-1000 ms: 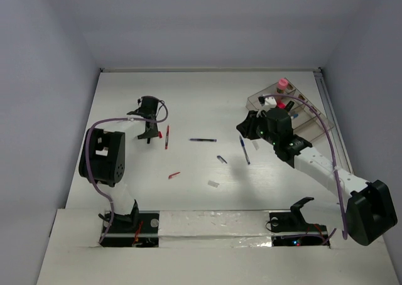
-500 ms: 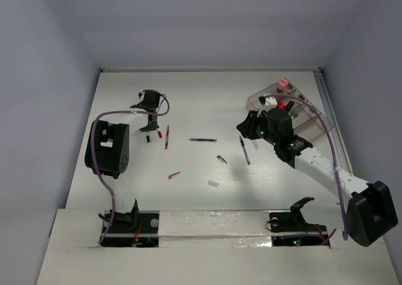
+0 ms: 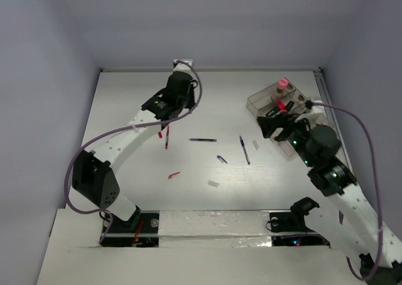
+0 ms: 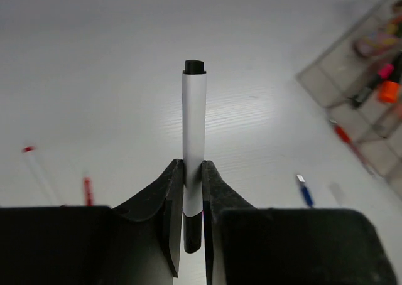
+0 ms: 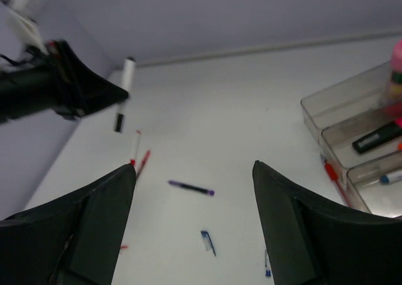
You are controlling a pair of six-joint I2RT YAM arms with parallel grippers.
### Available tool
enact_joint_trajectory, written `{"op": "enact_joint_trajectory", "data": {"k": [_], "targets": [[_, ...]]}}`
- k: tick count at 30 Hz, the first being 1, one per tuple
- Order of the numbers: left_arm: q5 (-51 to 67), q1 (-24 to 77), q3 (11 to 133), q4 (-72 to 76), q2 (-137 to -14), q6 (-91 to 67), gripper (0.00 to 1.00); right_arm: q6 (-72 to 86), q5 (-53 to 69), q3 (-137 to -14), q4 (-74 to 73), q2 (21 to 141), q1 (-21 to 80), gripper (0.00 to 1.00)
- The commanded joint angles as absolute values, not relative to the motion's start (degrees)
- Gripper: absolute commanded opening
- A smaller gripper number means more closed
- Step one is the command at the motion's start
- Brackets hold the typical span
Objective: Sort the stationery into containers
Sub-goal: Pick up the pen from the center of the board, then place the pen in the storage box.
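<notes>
1. a white marker (image 4: 194, 115) is gripped by the closed left pincer (image 4: 193, 167), its long axis pointing out past the tips, above the desk (image 4: 94, 78).
2. the organiser tray (image 3: 262, 103) is found well apart to its right, nearer the open, empty right pincer (image 5: 193, 172).

The table (image 3: 125, 109) is plain off-white and the walls (image 3: 50, 46) pale lilac-grey. The marker (image 4: 194, 128) is white with black ends, and the left gripper (image 4: 193, 172) and right gripper (image 5: 195, 222) are black. On the table lie a red pen (image 3: 166, 137), a violet-blue pen (image 3: 203, 140) and a blue pen (image 3: 244, 150). The tray (image 3: 257, 102) is clear, the bottle (image 3: 282, 84) pink-capped and the cables (image 3: 342, 109) purple.
</notes>
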State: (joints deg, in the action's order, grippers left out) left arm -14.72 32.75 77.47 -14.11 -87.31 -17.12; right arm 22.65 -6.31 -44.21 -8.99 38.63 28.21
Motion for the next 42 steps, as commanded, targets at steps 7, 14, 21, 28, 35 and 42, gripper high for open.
{"op": "enact_joint_trajectory", "data": {"k": [7, 14, 21, 28, 35, 42], "targets": [[-3.87, 48.68, 104.21, -8.35, -110.02, -16.88, 0.00, 21.88, -14.24, -57.74, -19.86, 23.91, 28.30, 0.83], [6.13, 51.33, 128.90, -5.37, -128.65, -14.50, 0.00, 22.24, -12.57, -58.97, -21.53, 21.09, 28.30, 0.83], [10.90, 51.85, 135.78, 4.74, -139.99, -13.19, 0.00, 22.06, -8.89, -58.28, -21.01, 20.74, 28.30, 0.83], [10.81, 51.86, 138.51, 13.26, -146.16, -14.06, 0.00, 21.62, -6.33, -57.48, -20.39, 21.01, 28.30, 0.83], [11.87, 55.37, 139.39, 15.03, -148.36, -11.25, 0.00, 21.27, -5.28, -56.34, -18.98, 21.62, 28.30, 0.83], [12.39, 55.37, 139.57, 15.21, -151.26, -12.65, 0.03, 21.44, -4.66, -56.51, -19.16, 21.45, 28.30, 0.83]]}}
